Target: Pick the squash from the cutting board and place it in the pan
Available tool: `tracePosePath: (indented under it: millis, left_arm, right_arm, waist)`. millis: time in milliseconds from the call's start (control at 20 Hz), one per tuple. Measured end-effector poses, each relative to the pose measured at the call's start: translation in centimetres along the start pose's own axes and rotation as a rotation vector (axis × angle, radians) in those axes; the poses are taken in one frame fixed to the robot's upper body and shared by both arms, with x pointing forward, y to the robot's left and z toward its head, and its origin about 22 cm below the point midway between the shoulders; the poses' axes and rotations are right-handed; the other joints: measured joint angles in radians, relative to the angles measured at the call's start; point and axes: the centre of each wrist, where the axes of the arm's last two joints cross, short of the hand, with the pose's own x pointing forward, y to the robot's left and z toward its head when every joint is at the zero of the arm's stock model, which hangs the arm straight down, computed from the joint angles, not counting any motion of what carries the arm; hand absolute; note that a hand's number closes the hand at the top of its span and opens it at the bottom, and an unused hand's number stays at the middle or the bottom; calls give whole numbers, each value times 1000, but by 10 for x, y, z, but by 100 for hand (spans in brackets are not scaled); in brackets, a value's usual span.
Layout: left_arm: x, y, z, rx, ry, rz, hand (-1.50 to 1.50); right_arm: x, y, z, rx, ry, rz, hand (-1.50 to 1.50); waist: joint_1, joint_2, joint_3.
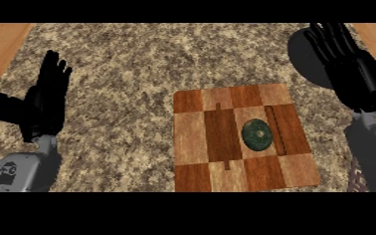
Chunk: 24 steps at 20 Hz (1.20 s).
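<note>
The dark green squash (257, 134) lies on the cutting board (213, 144), right of its middle, clear of its edges. The right hand (351, 74), fingers straight and apart, overlaps the dark pan (305, 55) at the far right edge of the desk (132, 69). The left hand (46, 99) rests open at the left edge.

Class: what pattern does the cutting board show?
The cutting board is checkered light and dark brown; head view.

Speckled stone counter (132, 79); wood strip (11, 40) beside it

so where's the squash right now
In the head view, the squash lies on the right half of the board, at the view's lower right, below the pan.
</note>
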Motion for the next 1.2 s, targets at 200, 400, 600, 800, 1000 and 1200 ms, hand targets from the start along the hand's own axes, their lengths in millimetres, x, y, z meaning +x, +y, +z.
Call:
tracePosePath:
  millis: [200, 400, 600, 800, 1000, 1200]
  left_arm:
    - [1, -2, -3, -37, -30, -59, 0]
    - [0, -3, -5, -111, -51, -119, 0]
    - [-8, 3, -2, -127, -35, -141, 0]
    - [-11, 9, -3, -135, -25, -146, 0]
    - [-15, 8, 0, -148, -21, -144, 0]
    - [-18, 5, 1, -157, -20, -149, 0]
  right_arm:
    - [-28, 2, 10, 109, 68, -1, 150]
    - [-62, 9, 38, 211, 157, 88, -150]
    - [-70, -7, 75, 71, 72, 296, -150]
    - [-55, -37, 113, 3, 1, 484, -150]
    - [-11, -56, 130, 61, 14, 619, -150]
    - [40, -65, 121, 167, 81, 777, -150]
  waist:
    - [4, -8, -10]
    - [0, -10, -13]
    - [-29, -18, -14]
    - [-38, -22, -15]
    - [-34, -23, -17]
    - [-30, -23, -18]
